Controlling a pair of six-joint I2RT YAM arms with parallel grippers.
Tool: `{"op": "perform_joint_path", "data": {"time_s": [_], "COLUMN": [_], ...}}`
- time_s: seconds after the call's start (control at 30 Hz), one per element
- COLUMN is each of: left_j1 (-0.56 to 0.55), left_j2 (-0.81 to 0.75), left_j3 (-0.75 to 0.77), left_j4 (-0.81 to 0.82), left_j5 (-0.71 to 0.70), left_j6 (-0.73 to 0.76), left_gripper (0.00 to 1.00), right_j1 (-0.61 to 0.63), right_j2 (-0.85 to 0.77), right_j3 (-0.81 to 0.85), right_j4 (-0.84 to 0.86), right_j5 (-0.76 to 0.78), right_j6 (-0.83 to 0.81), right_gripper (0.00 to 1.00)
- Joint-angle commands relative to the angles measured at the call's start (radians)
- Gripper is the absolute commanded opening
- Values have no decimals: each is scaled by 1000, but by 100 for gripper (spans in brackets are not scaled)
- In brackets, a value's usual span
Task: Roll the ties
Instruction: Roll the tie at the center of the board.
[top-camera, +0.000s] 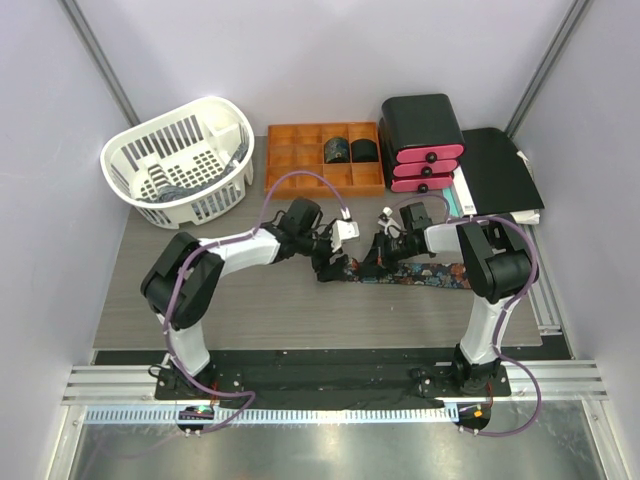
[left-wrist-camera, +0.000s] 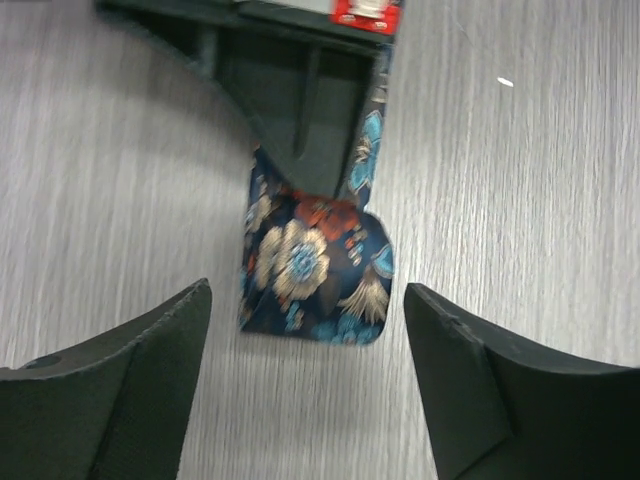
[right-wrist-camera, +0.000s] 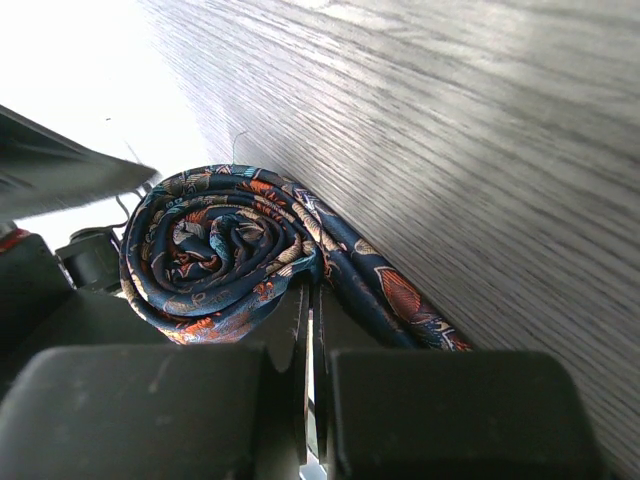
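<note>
- A long, narrow, dark navy fabric necktie (top-camera: 400, 273) with a red, blue and orange flower print lies on the grey wood-grain worktop (top-camera: 250, 310), between the two arms.
- Its left end is wound into a loose coil, and the rest runs flat to the right toward the right arm.
- In the left wrist view the coil (left-wrist-camera: 315, 275) stands on its edge on the worktop.
- The left hand (left-wrist-camera: 307, 292) is released. Its two dark fingers (left-wrist-camera: 120, 390) stand wide apart, one on each side of the coil and clear of it.
- The right hand (right-wrist-camera: 312, 400) is clenched, with its fingers pressed together and only a thin slit between them.
- Its tips meet the coil (right-wrist-camera: 220, 250) at the coil's edge, where the flat band leaves it.
- Whether any cloth is nipped between the fingers cannot be told.
- From above, both hands meet over the coiled end, the left hand (top-camera: 328, 262) just beside the right hand (top-camera: 375, 260).
- At the back of the worktop sits an orange wooden tray (top-camera: 290, 160) with compartments. Two small dark rolled ties (top-camera: 349, 150) stand in neighbouring compartments toward its right back.
- A white slatted plastic basket (top-camera: 200, 205) sits at the back left, with something dark and striped inside.
- A black and pink set of small drawers (top-camera: 422, 140) stands to the right of the tray.
</note>
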Motion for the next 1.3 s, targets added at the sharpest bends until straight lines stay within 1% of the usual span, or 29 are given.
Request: {"op": "perform_joint_path", "data": {"time_s": [0.0,0.03,0.07,0.1,0.17,0.2,0.27,0.3,0.37,0.4,0.43,0.5,0.6,0.67,0.83,0.97,1.07,1.13,1.17,1.23,1.27], "left_j1": [-30,-36,-52,-59,-82,-82,-84,-84,-84,-82,-84,-84,-84,-84,-81,-82,-79,-79,-78,-78,-79], "left_j2": [40,48,61,68,94,100,109,108,101,100,104,112,120,127,161,178,186,187,192,195,193], "left_j3": [-11,0,12,21,41,56,58,55,44,41,44,60,66,84,121,150,161,164,168,173,173], "left_j4": [63,63,14,5,-12,-58,-83,-110,-126,-150,-170,-216,-236,-260,-308,-325,-331,-333,-334,-343,-343], "left_j5": [49,33,11,-9,-96,-101,-135,-141,-156,-161,-164,-179,-184,-182,-181,-175,-168,-162,-161,-156,-155], "left_j6": [105,110,130,131,124,131,131,136,139,145,147,154,159,159,156,147,142,142,144,145,148], "left_gripper": [73,70,67,57,49,42,35,30,23,22,22,20,19,20,21,22,23,24,25,27,28], "right_j1": [-6,-6,-6,-6,-7,-7,-9,-13,-21,-26,-36,-44,-50,-49,-35,0,10,11,11,10,8], "right_j2": [59,61,61,59,49,29,3,-25,-52,-83,-98,-128,-175,-203,-211,-189,-168,-148,-139,-123,-120], "right_j3": [-7,-5,-2,-2,1,1,2,2,1,1,-2,-4,-2,-10,-28,-28,-27,-27,-25,-22,-21], "right_j4": [-61,-60,-61,-60,-52,-46,-41,-43,-43,-49,-50,-70,-96,-83,-24,14,25,34,42,43,45], "right_j5": [152,144,130,121,95,89,74,60,11,-5,-15,-41,-55,-60,-72,-48,-25,-15,-9,3,11], "right_j6": [-58,-56,-50,-49,-41,-36,-32,-30,-26,-26,-26,-38,-47,-36,22,23,13,10,14,10,0], "right_gripper": [1,1,1,1,1,1,1,1,11,16,28,40,49,51,51,50,47,42,35,24,16]}}
